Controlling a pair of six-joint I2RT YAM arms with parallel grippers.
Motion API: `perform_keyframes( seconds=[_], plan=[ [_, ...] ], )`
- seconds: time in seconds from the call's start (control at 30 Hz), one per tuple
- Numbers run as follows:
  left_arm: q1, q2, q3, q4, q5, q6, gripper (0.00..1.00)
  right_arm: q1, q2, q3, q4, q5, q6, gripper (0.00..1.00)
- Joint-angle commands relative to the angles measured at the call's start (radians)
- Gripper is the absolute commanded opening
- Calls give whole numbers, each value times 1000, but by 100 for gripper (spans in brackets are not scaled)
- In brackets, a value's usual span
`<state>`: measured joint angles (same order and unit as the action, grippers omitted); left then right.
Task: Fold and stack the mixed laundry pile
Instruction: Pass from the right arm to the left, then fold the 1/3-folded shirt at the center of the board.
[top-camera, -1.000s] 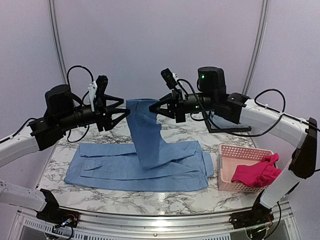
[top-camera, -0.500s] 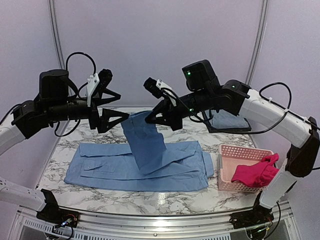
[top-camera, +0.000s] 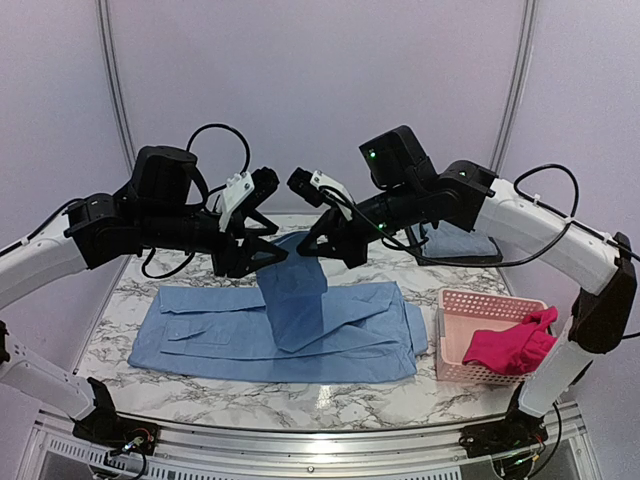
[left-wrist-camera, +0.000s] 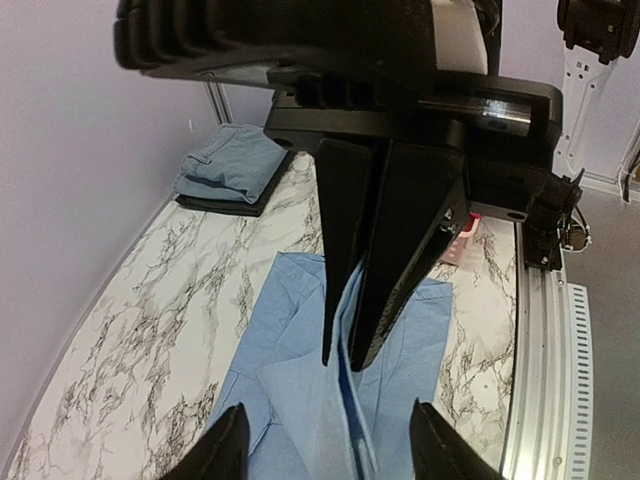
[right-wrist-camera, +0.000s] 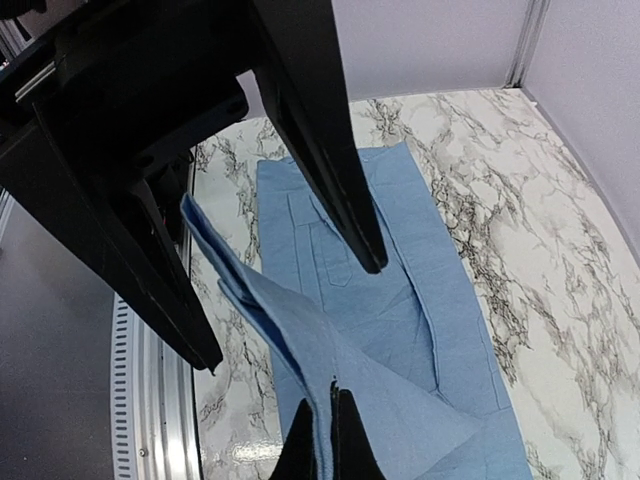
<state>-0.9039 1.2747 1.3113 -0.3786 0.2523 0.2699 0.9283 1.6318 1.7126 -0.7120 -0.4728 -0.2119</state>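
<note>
The marble table (top-camera: 120, 330) carries the light blue shirt (top-camera: 230, 340), spread flat across its middle, collar toward the right; one sleeve (top-camera: 295, 300) rises from it at the centre, so the step in hand looks like folding that sleeve over the body. The right gripper (right-wrist-camera: 328, 440) is clenched on the sleeve's upper edge and holds it aloft; the left gripper (left-wrist-camera: 325, 445) hangs just left of it, fingers apart on either side of the same edge, grasping nothing that I can see. The next move likely calls for the left fingers to close on the cloth, then for the right gripper to let go, leaving the cloth in the left. At the far right a dark tray (left-wrist-camera: 222, 205) bears one folded blue piece (left-wrist-camera: 232, 165), probably the start of the stack. At the near right the pink basket (top-camera: 470, 300) holds the magenta-red garment (top-camera: 510, 348), bunched and spilling over its right rim, not yet folded.
</note>
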Motion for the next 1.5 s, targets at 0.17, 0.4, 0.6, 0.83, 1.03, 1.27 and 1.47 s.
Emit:
perform_keyframes(
  seconds=[0.17, 0.4, 0.6, 0.83, 1.03, 1.27, 1.47],
  plan=[
    [-36, -11, 43, -22, 1, 45, 0, 5, -40, 11, 47, -30, 36, 7],
    [-139, -83, 61, -44, -17, 100, 0, -179, -219, -148, 258, -170, 194, 59],
    [-291, -77, 86, -46, 17, 89, 0, -362, -348, -328, 420, -126, 305, 85],
    [-451, -4, 88, -48, -4, 89, 0, -430, -236, -343, 387, -150, 318, 70],
    [-470, 24, 61, -4, -125, 7, 0, -428, -117, -386, 421, -249, 351, 55],
    [-288, -142, -194, 269, -485, -413, 0, -428, -4, -391, 374, -212, 323, 52],
    [-69, -294, -445, 369, -669, -695, 0, -428, 81, -353, 315, -160, 323, 50]
  ],
)
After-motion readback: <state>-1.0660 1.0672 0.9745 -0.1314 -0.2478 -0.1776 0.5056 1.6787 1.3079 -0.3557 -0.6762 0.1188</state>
